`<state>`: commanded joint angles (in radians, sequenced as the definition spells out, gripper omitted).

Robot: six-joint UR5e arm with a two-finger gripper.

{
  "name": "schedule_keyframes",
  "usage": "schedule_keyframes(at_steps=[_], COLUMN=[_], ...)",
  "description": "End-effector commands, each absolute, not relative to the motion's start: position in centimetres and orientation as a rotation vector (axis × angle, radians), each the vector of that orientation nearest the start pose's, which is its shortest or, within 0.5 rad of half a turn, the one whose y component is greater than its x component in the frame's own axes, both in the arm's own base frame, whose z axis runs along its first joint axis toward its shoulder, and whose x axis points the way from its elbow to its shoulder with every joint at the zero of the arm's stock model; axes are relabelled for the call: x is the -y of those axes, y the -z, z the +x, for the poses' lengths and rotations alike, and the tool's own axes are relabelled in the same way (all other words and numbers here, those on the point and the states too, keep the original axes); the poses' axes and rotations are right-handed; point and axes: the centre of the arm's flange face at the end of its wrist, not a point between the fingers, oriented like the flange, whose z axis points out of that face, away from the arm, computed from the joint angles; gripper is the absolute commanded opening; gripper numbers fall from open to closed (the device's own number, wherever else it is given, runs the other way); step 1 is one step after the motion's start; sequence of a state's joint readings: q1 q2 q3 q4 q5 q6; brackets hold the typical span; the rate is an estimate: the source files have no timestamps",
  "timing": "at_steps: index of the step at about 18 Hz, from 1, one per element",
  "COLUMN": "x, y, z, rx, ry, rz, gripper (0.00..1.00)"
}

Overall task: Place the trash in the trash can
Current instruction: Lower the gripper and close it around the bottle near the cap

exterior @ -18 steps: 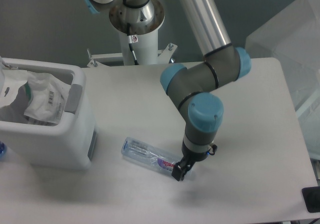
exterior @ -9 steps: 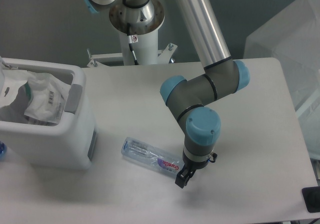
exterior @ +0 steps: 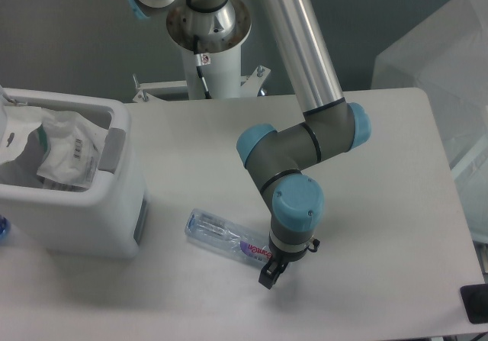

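The clear plastic bottle (exterior: 226, 238) lies flat, long axis running up-left from my gripper (exterior: 268, 275) at its labelled end; finger spread cannot be determined.

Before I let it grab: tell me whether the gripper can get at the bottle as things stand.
Probably yes. The gripper hangs right at the labelled end of the bottle, which lies alone on the table, nothing between them.

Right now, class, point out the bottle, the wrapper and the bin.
bottle (exterior: 217, 233): fixed camera view, on its clear body lying on the table.
wrapper (exterior: 67, 156): fixed camera view, on its crumpled white middle, inside the bin.
bin (exterior: 114, 147): fixed camera view, on its grey rim panel.
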<state>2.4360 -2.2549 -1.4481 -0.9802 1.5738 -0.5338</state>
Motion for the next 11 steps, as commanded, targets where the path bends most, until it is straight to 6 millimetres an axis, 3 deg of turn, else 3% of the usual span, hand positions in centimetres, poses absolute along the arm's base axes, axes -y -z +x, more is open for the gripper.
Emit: schedule_keyframes(at_steps=[11], x=[-56.1], y=[-17.9], z=[-42.7], rx=[2.055], ry=[-0.015], rz=[-2.371], gripper=[0.99])
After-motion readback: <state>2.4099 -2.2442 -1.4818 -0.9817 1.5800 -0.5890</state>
